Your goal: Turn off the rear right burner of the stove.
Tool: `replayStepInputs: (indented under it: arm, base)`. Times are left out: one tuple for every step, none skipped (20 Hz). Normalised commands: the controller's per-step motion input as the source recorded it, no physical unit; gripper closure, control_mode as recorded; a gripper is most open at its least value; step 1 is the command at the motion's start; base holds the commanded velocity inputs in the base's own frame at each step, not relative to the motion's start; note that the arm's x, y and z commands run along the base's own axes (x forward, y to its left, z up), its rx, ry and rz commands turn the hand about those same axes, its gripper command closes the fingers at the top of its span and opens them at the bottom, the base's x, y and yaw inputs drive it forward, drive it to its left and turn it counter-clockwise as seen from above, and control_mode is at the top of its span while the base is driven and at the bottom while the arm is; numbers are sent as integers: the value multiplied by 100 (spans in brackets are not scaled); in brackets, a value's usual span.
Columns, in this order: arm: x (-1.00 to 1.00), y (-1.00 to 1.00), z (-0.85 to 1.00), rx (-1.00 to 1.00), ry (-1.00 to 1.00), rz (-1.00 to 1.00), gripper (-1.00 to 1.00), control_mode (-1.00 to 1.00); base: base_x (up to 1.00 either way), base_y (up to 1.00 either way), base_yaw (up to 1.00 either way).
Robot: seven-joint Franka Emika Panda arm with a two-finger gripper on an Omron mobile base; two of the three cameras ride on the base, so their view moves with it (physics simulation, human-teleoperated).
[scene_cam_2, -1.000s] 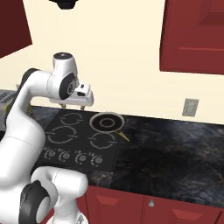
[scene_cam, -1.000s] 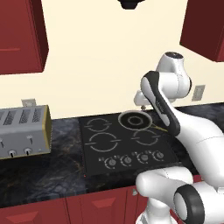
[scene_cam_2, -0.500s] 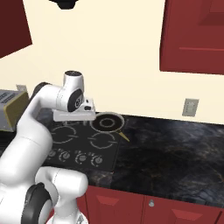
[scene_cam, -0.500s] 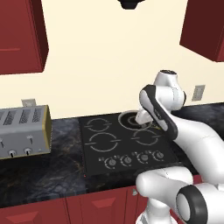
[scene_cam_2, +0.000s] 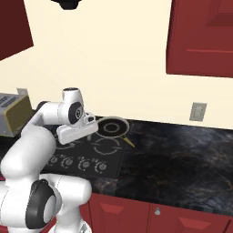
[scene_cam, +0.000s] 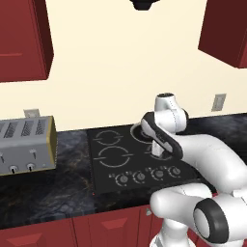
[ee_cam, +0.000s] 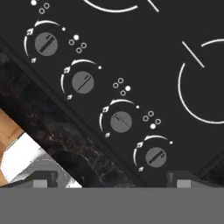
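Arm is bent low over the stove [scene_cam: 113, 157], hand pointing down at the knob row along its front edge. In the hand view four knobs run diagonally; the fingers [ee_cam: 177, 180] show as two dark tips at the bottom, set well apart, nothing between them.

Rear right burner [scene_cam_2: 112, 127] sits at the back right of the stove near the wall, covered by a pan: pale rim, dark inside, just beyond the hand in the right base view.

Each knob has a little 4-dot legend w/ one filled dot marking its zone. Which one maps to rear right can't be settled for sure here, since the hand view is rolled. Best guess, the second knob from the right tip, but check its dot first.

To do it well:
- centre the open tips either side of the chosen knob before dropping
- come straight down, no sideways drift; knobs are close together, easy to catch a neighbour
- close firmly, then twist to the off mark
- watch the burner for change as confirmation.
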Motion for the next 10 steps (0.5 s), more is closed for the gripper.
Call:
replayStepInputs:
  arm:
    - [0,-3,-68,-7,0,41,-100,-100]
    - [0,-9,-56,0,0,41,-100,-100]
    - [1,-15,-39,5,0,34,-100,-100]
    - [12,-20,-32,16,0,31,-100,-100]
    - [14,-26,-27,22,0,29,-100,-100]
    - [9,-29,-24,27,0,28,-100,-100]
    - [2,-34,-31,32,0,26,-100,-100]
    - [2,-35,-29,33,0,26,-100,-100]
    - [1,-37,-31,33,0,26,-100,-100]
    - [9,-41,-24,33,0,27,-100,-100]
  base:
    - [0,0,0]
    - [0,0,0]
    - [0,0,0]
    - [0,0,0]
    - [0,0,0]
    - [0,0,0]
    - [0,0,0]
    - [0,0,0]
    - [0,0,0]
    - [0,0,0]
